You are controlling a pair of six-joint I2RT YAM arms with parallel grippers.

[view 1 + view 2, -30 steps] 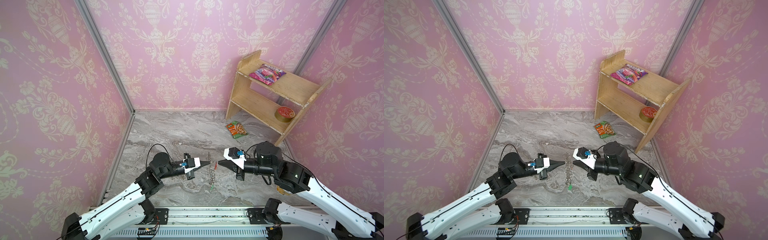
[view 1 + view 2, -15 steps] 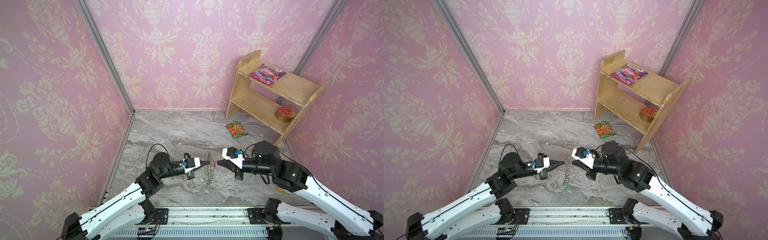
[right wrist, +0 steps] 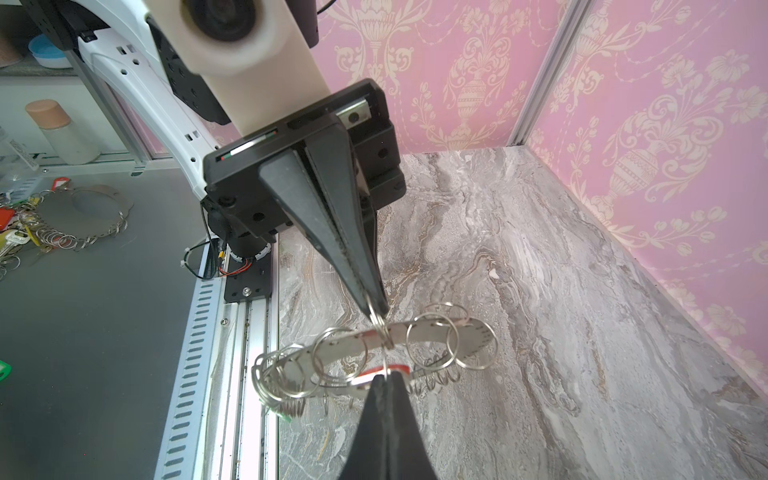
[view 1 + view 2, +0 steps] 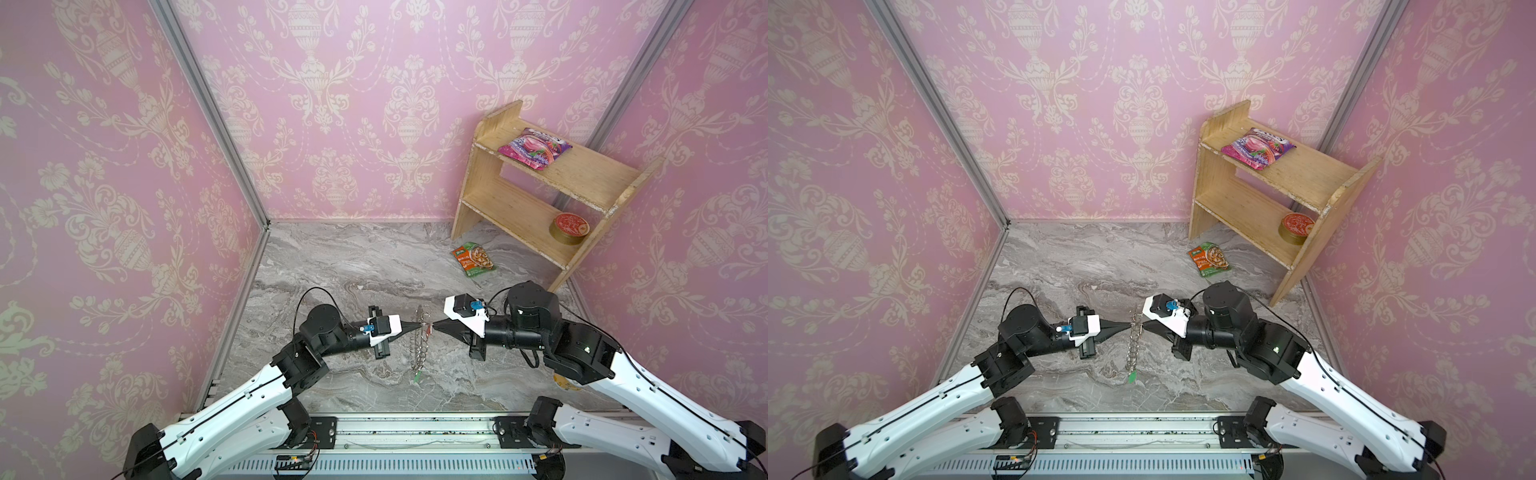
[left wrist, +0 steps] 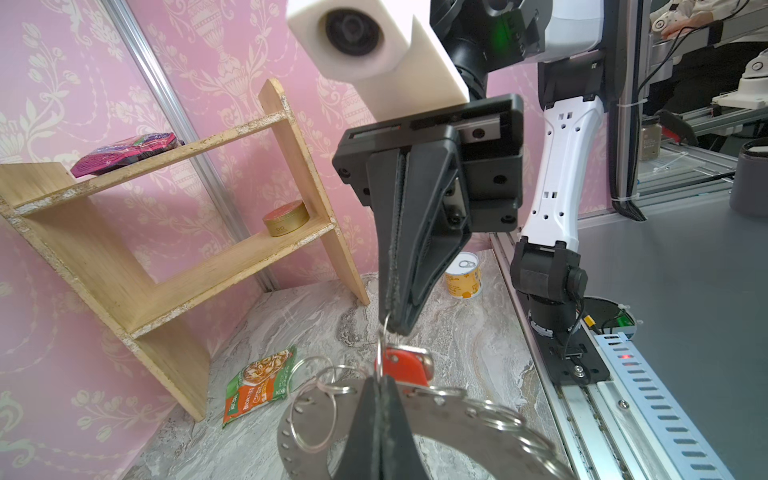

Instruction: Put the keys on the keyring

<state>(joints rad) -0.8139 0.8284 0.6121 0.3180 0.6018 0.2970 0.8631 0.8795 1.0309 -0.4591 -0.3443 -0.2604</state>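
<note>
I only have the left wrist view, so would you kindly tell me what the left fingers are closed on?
Observer: The right wrist view shows the left gripper pinching one wire loop on the rim of the keyring.
Operator: Thank you. Is the green-tagged key anywhere?
Observer: In both top views its green tag hangs at the keyring's end lowest in the picture.
</note>
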